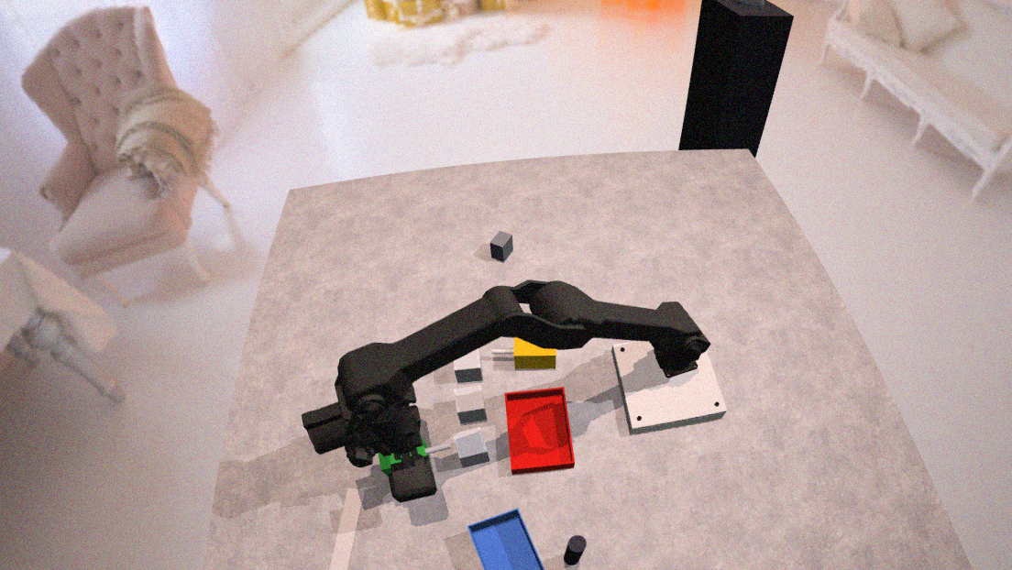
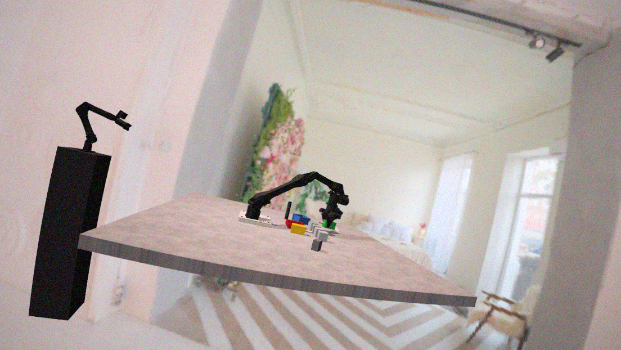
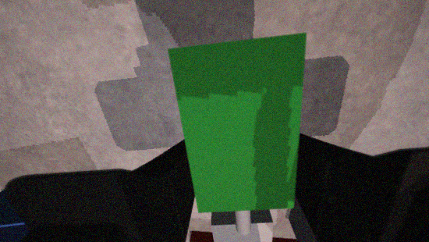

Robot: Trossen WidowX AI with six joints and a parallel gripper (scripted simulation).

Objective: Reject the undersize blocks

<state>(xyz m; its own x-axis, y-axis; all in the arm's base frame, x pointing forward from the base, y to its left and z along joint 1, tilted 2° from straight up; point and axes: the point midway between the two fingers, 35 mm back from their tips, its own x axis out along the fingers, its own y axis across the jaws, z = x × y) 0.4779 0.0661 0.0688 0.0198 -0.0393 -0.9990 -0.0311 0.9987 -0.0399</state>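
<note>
Presently, at left, the hand (image 1: 403, 458) (image 2: 330, 219) (image 3: 235, 136) is clamped on the green gauge (image 1: 388, 461) (image 2: 328, 224) (image 3: 234, 152), above the desk (image 1: 637, 226) (image 2: 208, 243) (image 3: 47, 58). Its pin (image 1: 437, 448) (image 3: 243, 222) points right, toward the nearest steel block (image 1: 471, 447) (image 3: 226, 233); entry unconfirmed. Recommended: align squarely, advance gently, stop upon resistance. Right of the block, the red reject tray (image 1: 511, 432) (image 2: 288, 223) holds no block.

Blue tray (image 1: 507, 542) cut off by top view's lower edge; block bores (image 1: 469, 447) unreadable.

Green gauge (image 1: 389, 462) (image 3: 238, 137) held with its gray pin toward three o'clock, gray steel blocks (image 1: 471, 447) (image 2: 322, 236) (image 3: 234, 233) lined up, red tray (image 1: 570, 435) (image 2: 288, 224) set beyond
</note>
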